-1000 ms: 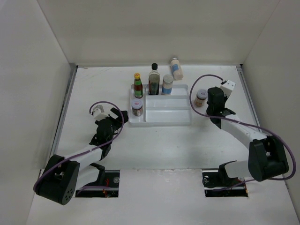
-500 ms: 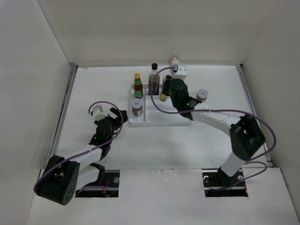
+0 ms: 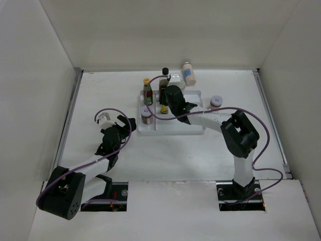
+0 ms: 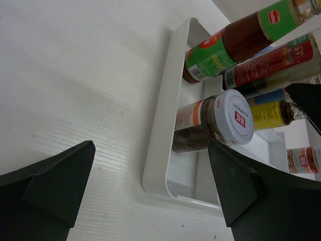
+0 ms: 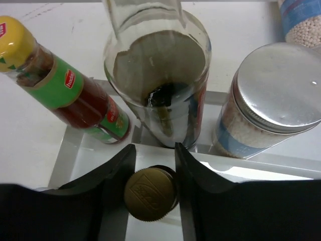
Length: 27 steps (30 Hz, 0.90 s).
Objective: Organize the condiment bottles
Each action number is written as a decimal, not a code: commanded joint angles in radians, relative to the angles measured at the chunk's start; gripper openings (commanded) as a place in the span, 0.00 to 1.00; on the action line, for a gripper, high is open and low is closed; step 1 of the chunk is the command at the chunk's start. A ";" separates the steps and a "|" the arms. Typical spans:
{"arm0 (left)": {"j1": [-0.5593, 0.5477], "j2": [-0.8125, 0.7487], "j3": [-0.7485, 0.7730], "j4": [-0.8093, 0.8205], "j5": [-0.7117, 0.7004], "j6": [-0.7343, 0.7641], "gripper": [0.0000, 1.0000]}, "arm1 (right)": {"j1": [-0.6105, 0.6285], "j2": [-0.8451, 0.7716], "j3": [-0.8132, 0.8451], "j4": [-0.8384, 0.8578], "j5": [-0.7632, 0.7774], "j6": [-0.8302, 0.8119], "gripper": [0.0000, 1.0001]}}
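Grasping small yellow-labelled bottle (image 5: 149,195) by its cap with right fingers (image 5: 116,173), upright in white tray (image 4: 160,125), just before tall dark bottle (image 5: 160,90). Holding left fingers (image 4: 47,186) spread wide above counter (image 4: 75,65), beside tray.

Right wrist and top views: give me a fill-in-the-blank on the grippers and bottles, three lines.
The right gripper holds the small bottle in the white ___.
The left gripper is ___ and holds nothing.
The red sauce bottle has a ___ cap.
Missing words: tray; open; yellow.
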 commanded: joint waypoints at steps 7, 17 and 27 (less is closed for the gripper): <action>0.008 -0.004 0.008 0.058 0.011 -0.010 1.00 | 0.019 -0.092 -0.013 0.064 -0.009 -0.034 0.70; 0.009 -0.021 0.003 0.052 0.011 -0.011 1.00 | -0.142 -0.452 -0.321 0.127 0.046 -0.026 0.91; 0.005 -0.006 0.006 0.056 0.014 -0.011 1.00 | -0.425 -0.348 -0.360 -0.007 0.141 0.003 1.00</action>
